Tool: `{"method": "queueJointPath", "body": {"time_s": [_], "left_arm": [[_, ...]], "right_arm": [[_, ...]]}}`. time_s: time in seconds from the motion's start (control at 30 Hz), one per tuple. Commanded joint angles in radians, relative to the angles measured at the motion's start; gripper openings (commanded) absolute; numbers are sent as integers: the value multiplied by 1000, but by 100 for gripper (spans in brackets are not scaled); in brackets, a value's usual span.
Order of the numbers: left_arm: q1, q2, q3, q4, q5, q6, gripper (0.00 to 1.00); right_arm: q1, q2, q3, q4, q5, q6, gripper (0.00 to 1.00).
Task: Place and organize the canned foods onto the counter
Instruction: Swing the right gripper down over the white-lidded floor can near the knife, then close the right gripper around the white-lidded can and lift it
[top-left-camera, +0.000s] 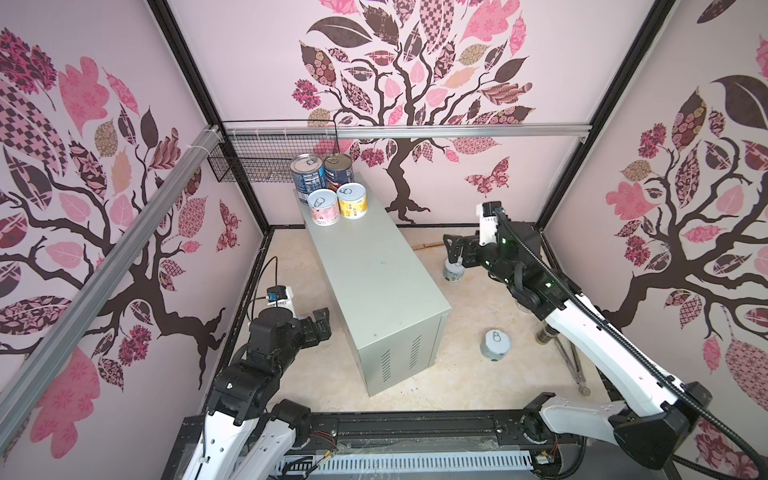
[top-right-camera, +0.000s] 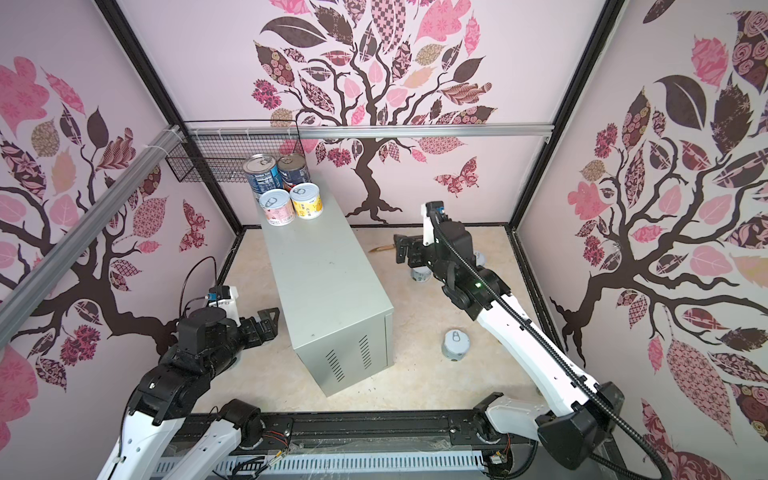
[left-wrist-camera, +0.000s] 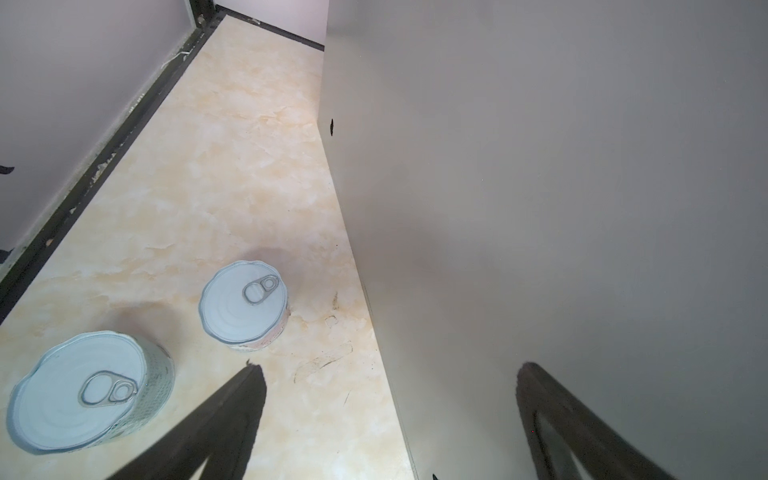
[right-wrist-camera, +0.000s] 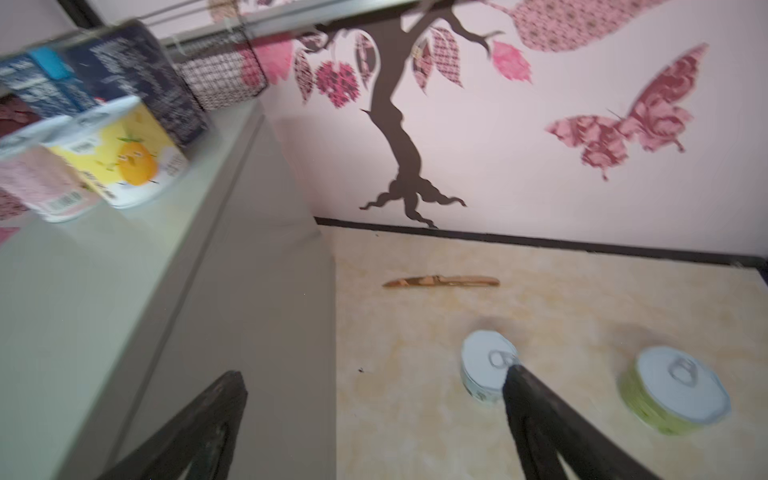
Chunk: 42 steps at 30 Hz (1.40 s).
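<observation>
One tin (top-left-camera: 453, 275) half-hidden beneath right gripper (top-left-camera: 451, 250).

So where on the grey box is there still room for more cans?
On the grey box it's bare from the pink can and yellow can down to the near end with the vents. The far end is crowded: the blue can and dark can stand behind those.

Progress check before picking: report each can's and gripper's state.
blue can: upright on counter
dark can: upright on counter
pink can: upright on counter
yellow can: upright on counter
grey can: upright on floor
pale can: upright on floor
green can: upright on floor
left gripper: open
right gripper: open
</observation>
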<state>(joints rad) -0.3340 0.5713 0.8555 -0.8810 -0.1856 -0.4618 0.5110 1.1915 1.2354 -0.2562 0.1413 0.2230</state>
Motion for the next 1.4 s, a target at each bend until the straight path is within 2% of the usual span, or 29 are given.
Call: {"method": "queueJointPath", "body": {"time_s": [0.0, 0.2, 0.47, 0.73, 0.93, 1.37], "left_arm": [[8, 24, 2, -17, -34, -18, 98], [134, 111, 23, -18, 72, -9, 98], [144, 231, -1, 57, 80, -97, 98], [153, 310, 7, 105, 30, -125, 98], [244, 341, -2, 116, 109, -118, 98], [247, 346, -35, 157, 154, -107, 98]], "right_arm": [[-41, -80, -103, 64, 53, 76, 100], [-161, -57, -266, 142, -14, 158, 100], [-168, 198, -291, 261, 0, 170, 100], [-169, 467, -189, 331, 39, 143, 100], [-169, 639, -89, 344, 54, 136, 100], [-169, 879, 120, 283, 102, 116, 100]]}}
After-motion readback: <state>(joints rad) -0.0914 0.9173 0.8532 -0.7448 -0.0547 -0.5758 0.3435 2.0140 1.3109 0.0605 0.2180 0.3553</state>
